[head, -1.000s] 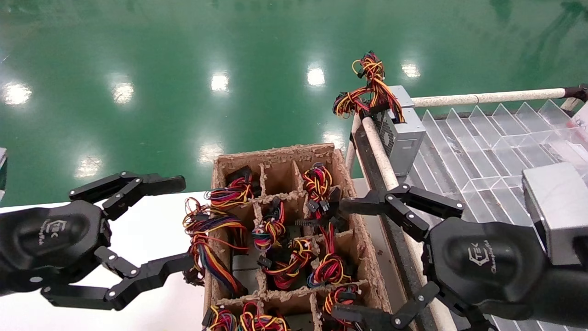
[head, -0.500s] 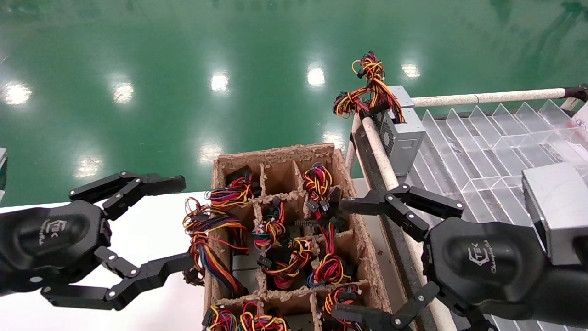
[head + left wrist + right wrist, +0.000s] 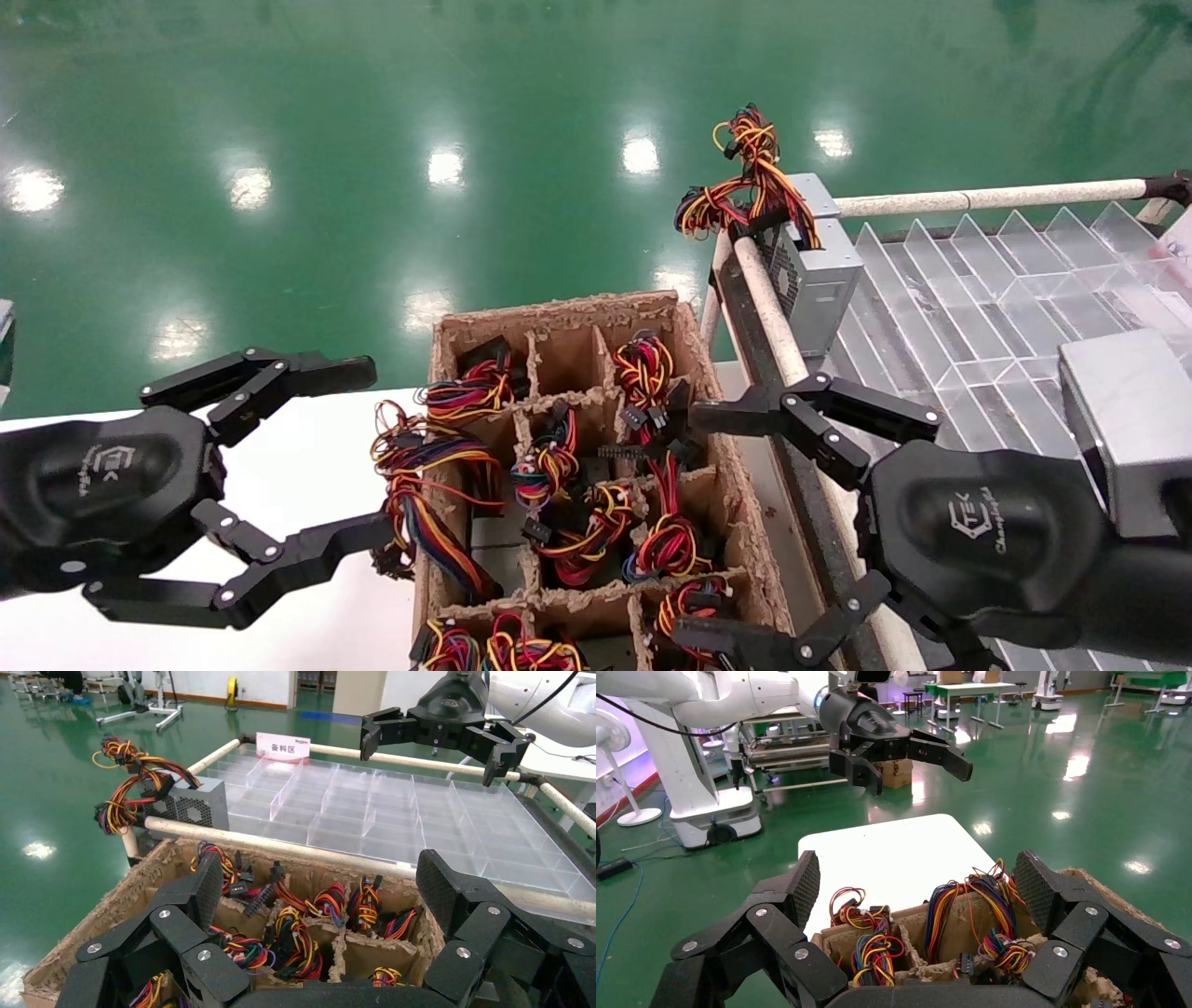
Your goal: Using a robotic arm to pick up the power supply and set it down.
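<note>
One small grey metal power supply with a perforated vent and a tied bundle of red, yellow, orange and black wires already stands at the far left corner of the clear plastic divided tray, leaning against the pale tube rail; whether that is one finished placement I can only guess. Many more wired units sit in the cells of the brown pulp-cardboard crate in the middle, their coloured looms poking up; so, by my reckoning, the picking is mostly ahead.

The right black linked-finger gripper hangs over the crate's right edge, near side, fingers spread wide and holding nothing; the left black linked-finger gripper hovers over the white table just left of the crate, likewise spread and empty. Neither claw touches a wire or a box that I can see.

A bigger plain grey block without wires stands on the tray at the right.

What remains, I judge: lower a claw into a cell, close on a unit, lift it clear of the tangle, then set it in the tray.
</note>
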Robot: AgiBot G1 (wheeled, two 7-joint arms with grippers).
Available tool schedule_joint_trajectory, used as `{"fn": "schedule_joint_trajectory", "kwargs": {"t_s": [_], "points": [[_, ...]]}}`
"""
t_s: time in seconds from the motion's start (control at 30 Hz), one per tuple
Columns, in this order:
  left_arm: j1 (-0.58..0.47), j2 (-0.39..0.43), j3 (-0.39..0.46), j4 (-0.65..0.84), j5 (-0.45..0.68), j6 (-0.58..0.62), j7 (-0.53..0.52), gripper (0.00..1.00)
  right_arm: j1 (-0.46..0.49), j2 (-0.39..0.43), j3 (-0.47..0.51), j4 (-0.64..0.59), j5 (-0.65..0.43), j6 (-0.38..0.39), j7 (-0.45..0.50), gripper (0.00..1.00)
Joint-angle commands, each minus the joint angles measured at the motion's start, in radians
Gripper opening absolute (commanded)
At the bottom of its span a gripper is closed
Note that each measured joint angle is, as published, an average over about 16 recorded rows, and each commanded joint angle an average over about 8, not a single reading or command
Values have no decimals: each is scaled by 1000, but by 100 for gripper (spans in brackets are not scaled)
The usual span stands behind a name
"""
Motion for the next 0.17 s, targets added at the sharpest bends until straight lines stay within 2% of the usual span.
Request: {"fn": "schedule_joint_trajectory", "kwargs": {"t_s": [0.03,0.17], "points": [[0,0,0,0,0,0,0,100,0,0,0,0,0,0,0,100],[0,0,0,0,0,0,0,100,0,0,0,0,0,0,0,100]]}}
